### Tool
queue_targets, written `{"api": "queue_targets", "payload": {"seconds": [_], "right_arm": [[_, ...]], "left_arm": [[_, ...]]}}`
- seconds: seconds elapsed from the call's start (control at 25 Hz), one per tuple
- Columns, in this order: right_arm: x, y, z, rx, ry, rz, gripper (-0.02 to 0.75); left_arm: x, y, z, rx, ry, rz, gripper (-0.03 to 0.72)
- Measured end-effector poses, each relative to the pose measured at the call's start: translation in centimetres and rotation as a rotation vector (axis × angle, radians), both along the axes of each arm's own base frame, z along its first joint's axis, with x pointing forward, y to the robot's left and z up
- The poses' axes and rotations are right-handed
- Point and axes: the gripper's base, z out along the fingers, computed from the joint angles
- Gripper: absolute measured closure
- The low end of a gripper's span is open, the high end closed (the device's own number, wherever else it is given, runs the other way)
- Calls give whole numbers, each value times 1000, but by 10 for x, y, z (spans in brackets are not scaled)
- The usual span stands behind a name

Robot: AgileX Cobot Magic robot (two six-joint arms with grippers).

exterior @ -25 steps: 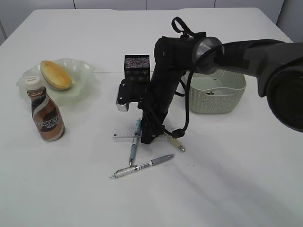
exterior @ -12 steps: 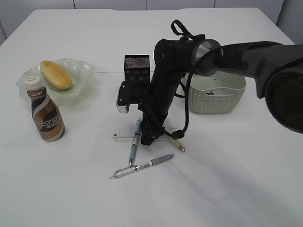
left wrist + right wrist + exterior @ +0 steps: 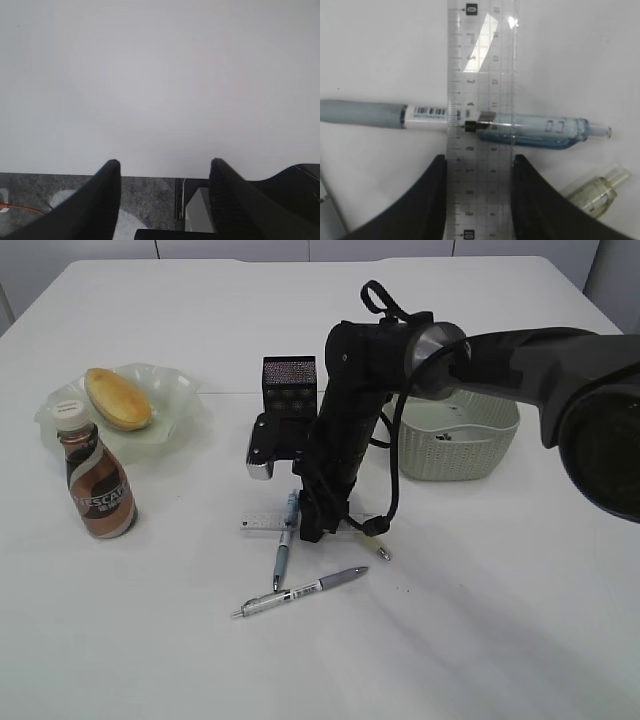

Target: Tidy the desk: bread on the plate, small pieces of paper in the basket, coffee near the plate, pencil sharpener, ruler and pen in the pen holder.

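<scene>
Two steps look done: bread (image 3: 117, 397) on plate (image 3: 180, 400) far left, coffee (image 3: 96, 485) just beside it. Left: ruler (image 3: 481, 120) and three pens to pen holder (image 3: 288, 385). Right gripper (image 3: 480, 197) has its jaws against both ruler edges, mid-desk. The ruler lies across blue pen (image 3: 470, 123), which complicates lifting. Left gripper (image 3: 165, 172) spread, empty. Basket (image 3: 458, 437) right; sharpener and paper scraps can't be made out.

The right arm reaches in from the right edge and bends steeply down, its right gripper (image 3: 479, 200) low over the middle, fingers (image 3: 432, 200) pressed against both long edges of the ruler (image 3: 480, 75), while the left gripper (image 3: 165, 200) stands parted, holding nothing.
</scene>
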Motion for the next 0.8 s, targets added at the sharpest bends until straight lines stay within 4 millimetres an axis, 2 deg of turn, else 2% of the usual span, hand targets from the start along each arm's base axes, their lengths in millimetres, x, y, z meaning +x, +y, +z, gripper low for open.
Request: {"api": "queue_targets", "payload": {"seconds": [0.2,0.4,0.8], "right_arm": [[1,1,4,-6,31,-32,476],[9,6,34,29,13,-133,476],[24,13,91,189,47,-686,476]], "left_arm": [[0,0,0,0,0,0,275],[0,0,0,0,0,0,276],[0,0,0,0,0,0,281]]}}
